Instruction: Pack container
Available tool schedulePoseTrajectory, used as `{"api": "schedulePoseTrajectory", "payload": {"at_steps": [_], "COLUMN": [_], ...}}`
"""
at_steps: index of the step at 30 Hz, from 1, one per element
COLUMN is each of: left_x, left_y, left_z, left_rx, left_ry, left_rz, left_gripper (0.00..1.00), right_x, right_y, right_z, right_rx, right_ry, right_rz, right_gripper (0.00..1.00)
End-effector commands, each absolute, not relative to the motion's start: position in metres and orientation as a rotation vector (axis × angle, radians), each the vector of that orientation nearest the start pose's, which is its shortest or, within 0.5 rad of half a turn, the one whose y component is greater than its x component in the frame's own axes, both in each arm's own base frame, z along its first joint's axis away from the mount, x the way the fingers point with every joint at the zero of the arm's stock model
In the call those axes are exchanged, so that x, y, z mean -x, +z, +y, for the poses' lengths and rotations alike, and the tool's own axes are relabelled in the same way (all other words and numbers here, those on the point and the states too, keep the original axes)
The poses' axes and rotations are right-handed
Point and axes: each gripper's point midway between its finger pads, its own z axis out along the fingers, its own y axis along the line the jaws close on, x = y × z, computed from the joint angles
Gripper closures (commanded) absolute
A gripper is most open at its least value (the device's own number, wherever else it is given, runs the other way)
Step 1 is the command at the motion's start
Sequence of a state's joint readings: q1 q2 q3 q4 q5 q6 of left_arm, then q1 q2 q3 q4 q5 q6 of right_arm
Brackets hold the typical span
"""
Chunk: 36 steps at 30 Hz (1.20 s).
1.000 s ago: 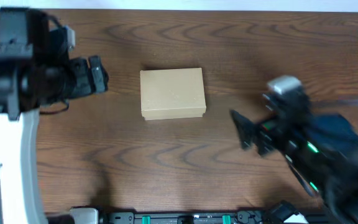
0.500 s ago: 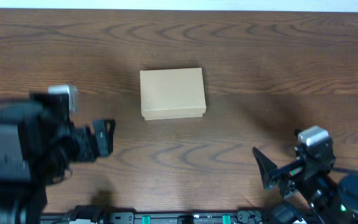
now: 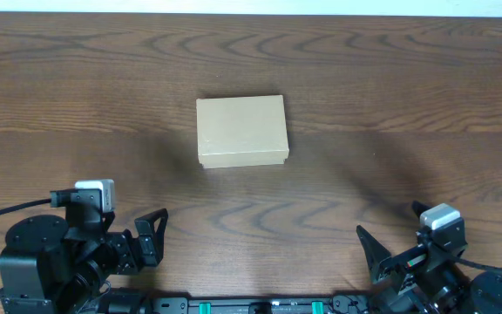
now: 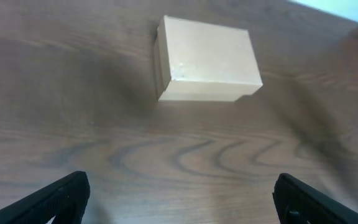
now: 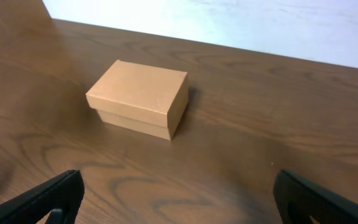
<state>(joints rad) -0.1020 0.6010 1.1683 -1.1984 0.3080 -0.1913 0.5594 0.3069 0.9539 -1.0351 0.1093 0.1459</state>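
box: closed cardboard box (image 3: 241,131) sits flat at the middle of the bench (image 3: 382,96), lid down | left pincer (image 4: 180,183): released, fingers spread wide, holding nothing, low by the near left edge, well apart from the box | right pincer (image 5: 178,180): released, spread wide, holding nothing, by the near right edge, well apart from the box

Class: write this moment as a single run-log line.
box: closed, untouched | left end effector: open, empty, away from box | right end effector: open, empty, away from box
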Motion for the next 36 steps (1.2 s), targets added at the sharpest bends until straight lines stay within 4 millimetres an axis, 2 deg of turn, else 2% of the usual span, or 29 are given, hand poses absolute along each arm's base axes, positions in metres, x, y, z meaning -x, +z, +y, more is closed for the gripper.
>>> {"api": "schedulePoseTrajectory", "payload": {"at_steps": [1, 9, 18, 22, 25, 29, 32, 36], "left_x": [-0.163, -0.164, -0.163, -0.163, -0.165, -0.172, -0.182, -0.192], "left_y": [0.309, 0.311, 0.309, 0.309, 0.3, 0.301, 0.301, 0.293], "left_z": [-0.071, -0.071, -0.071, -0.071, -0.053, -0.038, -0.03, -0.03], "left_rx": [-0.073, -0.075, -0.073, -0.074, -0.028, 0.017, -0.054, -0.195], "left_ry": [-0.52, -0.52, -0.52, -0.519, -0.393, -0.289, -0.183, -0.098], "left_rz": [2.187, 2.18, 2.188, 2.191, 2.218, 2.2, 2.15, 2.046], "left_gripper": [0.05, 0.04, 0.04, 0.05, 0.05, 0.05, 0.04, 0.05], "right_x": [-0.141, -0.137, -0.123, -0.122, -0.122, -0.122, -0.122, -0.122], "right_y": [0.295, 0.285, 0.255, 0.254, 0.254, 0.254, 0.254, 0.254], "right_z": [0.065, 0.062, 0.054, 0.053, 0.053, 0.053, 0.053, 0.053], "right_rx": [0.308, 0.319, 0.351, 0.353, 0.353, 0.353, 0.353, 0.353], "right_ry": [0.363, 0.348, 0.301, 0.299, 0.299, 0.299, 0.299, 0.299], "right_rz": [1.947, 1.993, 2.125, 2.131, 2.131, 2.131, 2.131, 2.131], "right_gripper": [0.01, 0.01, 0.01, 0.01, 0.01, 0.01, 0.01, 0.01]}}
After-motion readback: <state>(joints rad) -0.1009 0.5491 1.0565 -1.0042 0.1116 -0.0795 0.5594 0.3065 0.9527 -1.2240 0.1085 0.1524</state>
